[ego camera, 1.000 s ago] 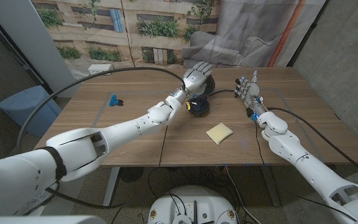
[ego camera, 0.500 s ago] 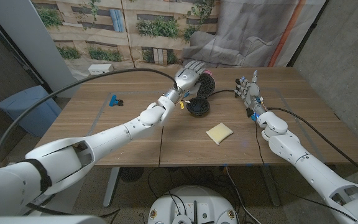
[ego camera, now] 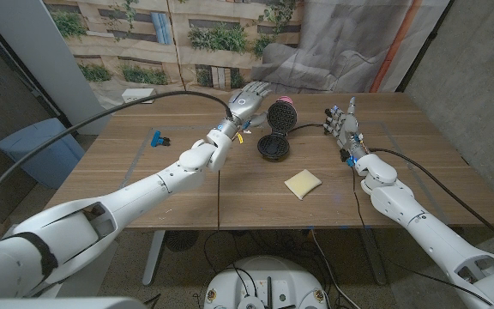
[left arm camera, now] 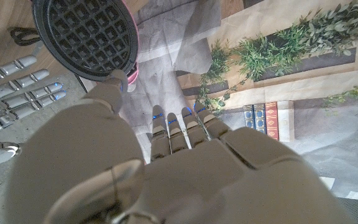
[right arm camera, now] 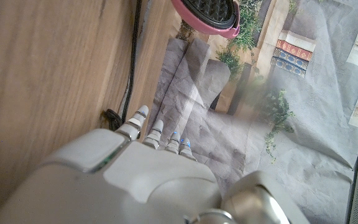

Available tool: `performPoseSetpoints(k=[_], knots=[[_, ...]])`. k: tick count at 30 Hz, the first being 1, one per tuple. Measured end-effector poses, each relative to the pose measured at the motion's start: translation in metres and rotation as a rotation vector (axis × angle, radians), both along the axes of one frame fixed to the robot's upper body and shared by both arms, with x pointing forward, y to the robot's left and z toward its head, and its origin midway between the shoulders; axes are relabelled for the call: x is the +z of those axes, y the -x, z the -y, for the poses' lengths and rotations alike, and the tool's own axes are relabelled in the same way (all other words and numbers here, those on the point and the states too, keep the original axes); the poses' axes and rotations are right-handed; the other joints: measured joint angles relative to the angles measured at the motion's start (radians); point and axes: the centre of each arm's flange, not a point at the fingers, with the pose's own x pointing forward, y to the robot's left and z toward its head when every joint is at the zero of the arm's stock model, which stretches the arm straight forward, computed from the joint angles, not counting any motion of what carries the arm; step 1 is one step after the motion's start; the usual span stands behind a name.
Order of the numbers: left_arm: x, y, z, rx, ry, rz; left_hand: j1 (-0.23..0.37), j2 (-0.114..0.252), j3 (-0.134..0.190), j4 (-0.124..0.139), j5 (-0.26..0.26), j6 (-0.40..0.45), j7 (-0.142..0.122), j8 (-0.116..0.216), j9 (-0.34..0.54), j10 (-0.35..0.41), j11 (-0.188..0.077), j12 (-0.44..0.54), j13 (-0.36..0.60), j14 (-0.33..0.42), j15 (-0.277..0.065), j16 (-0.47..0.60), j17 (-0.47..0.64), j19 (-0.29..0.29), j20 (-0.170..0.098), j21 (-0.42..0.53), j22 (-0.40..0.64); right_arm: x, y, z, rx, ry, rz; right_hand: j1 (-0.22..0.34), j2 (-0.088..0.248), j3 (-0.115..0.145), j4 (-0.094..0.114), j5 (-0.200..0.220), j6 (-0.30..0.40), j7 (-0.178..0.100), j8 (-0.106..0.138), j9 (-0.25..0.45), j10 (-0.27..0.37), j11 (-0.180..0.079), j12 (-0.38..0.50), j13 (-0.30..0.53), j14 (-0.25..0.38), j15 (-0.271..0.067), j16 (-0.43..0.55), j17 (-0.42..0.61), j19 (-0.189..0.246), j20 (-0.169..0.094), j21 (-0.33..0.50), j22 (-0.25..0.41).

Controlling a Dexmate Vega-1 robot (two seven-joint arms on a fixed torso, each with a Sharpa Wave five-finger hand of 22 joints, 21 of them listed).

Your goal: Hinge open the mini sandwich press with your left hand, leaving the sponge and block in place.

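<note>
The mini sandwich press stands hinged open at the table's far middle. Its black waffle base [ego camera: 274,148] lies flat and its pink-edged lid [ego camera: 280,113] stands up behind it. My left hand [ego camera: 247,101] hovers just left of the lid, open with fingers spread. In the left wrist view its thumb [left arm camera: 114,84] reaches the rim of the lid [left arm camera: 86,37]; I cannot tell whether they touch. The yellow sponge [ego camera: 303,183] lies nearer me, right of the base. A blue block [ego camera: 158,137] sits far to the left. My right hand [ego camera: 343,124] stands upright with straight fingers, holding nothing.
The press's black cable [ego camera: 314,129] runs from the lid toward my right hand and also crosses the wood [right arm camera: 132,62]. A white object [ego camera: 138,94] lies at the table's back left corner. A blue bin [ego camera: 37,146] stands on the floor left of the table.
The press's lid has stayed upright. My left hand has moved left and back off the lid. The right hand, sponge and block have stayed put.
</note>
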Motion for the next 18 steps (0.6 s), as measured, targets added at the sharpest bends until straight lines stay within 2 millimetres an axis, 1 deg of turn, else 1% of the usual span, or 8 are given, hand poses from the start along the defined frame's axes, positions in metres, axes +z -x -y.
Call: performPoseSetpoints(k=[2, 4, 7, 8, 12, 14, 16, 18], knots=[[0.0, 0.001, -0.002, -0.005, 0.005, -0.004, -0.024, 0.0, -0.015, 0.01, -0.003, -0.013, 0.003, 0.0, 0.0, 0.0, 0.0, 0.0, 0.0, 0.0, 0.0, 0.0, 0.0, 0.0, 0.0, 0.0, 0.0, 0.0, 0.0, 0.0, 0.0, 0.0, 0.0, 0.0, 0.0, 0.0, 0.0, 0.0, 0.0, 0.0, 0.0, 0.0, 0.0, 0.0, 0.0, 0.0, 0.0, 0.0, 0.0, 0.0, 0.0, 0.0, 0.0, 0.0], [-0.001, 0.001, -0.001, -0.017, 0.007, -0.014, -0.057, 0.001, -0.031, 0.023, -0.004, -0.014, 0.004, 0.0, 0.0, 0.0, 0.007, 0.0, 0.0, 0.0, 0.0, 0.0, 0.001, 0.0, 0.0, 0.0, 0.0, 0.0, 0.0, 0.0, 0.0, 0.0, 0.0, 0.0, 0.0, 0.0, 0.0, 0.0, 0.0, 0.0, 0.0, 0.0, 0.0, 0.0, 0.0, 0.0, 0.0, 0.0, 0.0, 0.0, 0.0, 0.0, 0.0, 0.0], [0.002, 0.006, -0.012, -0.026, 0.034, -0.019, -0.092, 0.002, -0.051, 0.035, -0.007, -0.017, 0.007, 0.0, 0.0, 0.002, 0.016, 0.0, 0.0, -0.006, 0.005, 0.0, 0.002, 0.0, 0.0, 0.0, 0.002, 0.0, 0.0, 0.0, 0.0, 0.0, 0.0, 0.0, 0.0, 0.0, 0.0, 0.0, 0.0, 0.0, 0.0, 0.0, 0.0, 0.0, 0.0, 0.0, 0.0, 0.0, 0.0, 0.0, 0.0, 0.0, 0.0, 0.0], [0.002, 0.006, -0.011, -0.032, 0.036, -0.023, -0.106, 0.002, -0.06, 0.038, -0.007, -0.02, 0.01, 0.0, 0.0, 0.002, 0.016, 0.0, 0.0, -0.009, 0.002, 0.0, 0.002, 0.0, 0.0, 0.0, 0.002, 0.0, 0.0, 0.0, 0.0, 0.0, 0.0, 0.0, 0.0, 0.0, 0.0, 0.0, 0.0, 0.0, 0.0, 0.0, 0.0, 0.0, 0.0, 0.0, 0.0, 0.0, 0.0, 0.0, 0.0, 0.0, 0.0, 0.0], [0.003, 0.008, -0.021, -0.046, 0.065, -0.041, -0.158, 0.009, -0.088, 0.052, -0.007, -0.046, -0.007, -0.004, 0.0, -0.004, 0.015, 0.0, 0.0, -0.015, 0.007, 0.0, 0.002, -0.004, 0.003, 0.0, 0.002, 0.0, 0.0, 0.0, 0.0, 0.0, 0.0, 0.0, 0.0, 0.0, 0.0, 0.0, 0.0, 0.0, 0.0, 0.0, 0.0, 0.0, 0.0, 0.0, 0.0, 0.0, 0.0, 0.0, 0.0, 0.0, 0.0, 0.0], [0.004, 0.008, -0.023, -0.053, 0.075, -0.051, -0.19, 0.008, -0.101, 0.058, -0.01, -0.063, -0.011, -0.004, 0.0, -0.014, 0.011, 0.0, 0.0, -0.025, 0.006, 0.0, 0.002, -0.011, 0.004, 0.0, 0.002, 0.0, 0.0, 0.0, 0.0, 0.0, 0.0, 0.0, 0.0, 0.0, 0.0, 0.0, 0.0, 0.0, 0.0, 0.0, 0.0, 0.0, 0.0, 0.0, 0.0, 0.0, 0.0, 0.0, 0.0, 0.0, 0.0, 0.0], [0.005, 0.008, -0.029, -0.061, 0.093, -0.07, -0.215, 0.009, -0.114, 0.064, -0.011, -0.076, -0.016, -0.004, 0.0, -0.019, 0.016, 0.0, 0.0, -0.032, 0.01, 0.0, 0.002, -0.021, 0.002, 0.0, 0.002, 0.0, 0.0, 0.0, 0.0, 0.0, 0.0, 0.0, 0.0, 0.0, 0.0, 0.0, 0.0, 0.0, 0.0, 0.0, 0.0, 0.0, 0.0, 0.0, 0.0, 0.0, 0.0, 0.0, 0.0, 0.0, 0.0, 0.0], [0.004, 0.008, -0.029, -0.073, 0.102, -0.084, -0.237, 0.008, -0.123, 0.072, -0.011, -0.076, -0.016, -0.004, 0.0, -0.02, 0.016, -0.002, 0.0, -0.04, 0.007, 0.0, 0.002, -0.024, 0.005, 0.0, 0.002, 0.0, 0.0, 0.0, 0.0, 0.0, 0.0, 0.0, 0.0, 0.0, 0.0, 0.0, 0.0, 0.0, 0.0, 0.0, 0.0, 0.0, 0.0, 0.0, 0.0, 0.0, 0.0, 0.0, 0.0, 0.0, 0.0, 0.0]])
